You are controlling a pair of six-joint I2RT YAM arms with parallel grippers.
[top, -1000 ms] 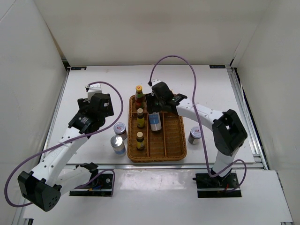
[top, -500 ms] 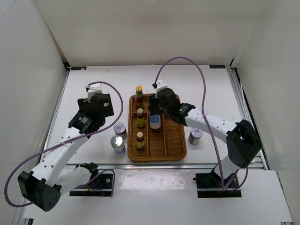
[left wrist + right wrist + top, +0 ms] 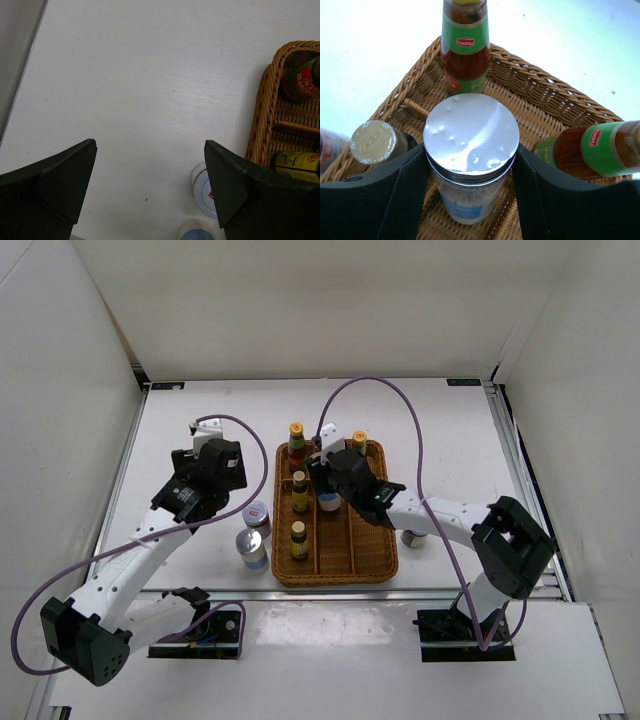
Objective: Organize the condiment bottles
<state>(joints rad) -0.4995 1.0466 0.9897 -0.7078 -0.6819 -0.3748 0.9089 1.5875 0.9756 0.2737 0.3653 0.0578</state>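
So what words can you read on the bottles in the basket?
"haday": on the green neck band of the tall red-sauce bottle, right wrist view.
Second green-necked bottle: same kind of red logo, sideways, not clearly readable.
Red-labelled bottle, left wrist view: white letters, too blurred.
Small yellow-labelled bottle: print too small.
Silver-lidded glass jar: blue label, unreadable.
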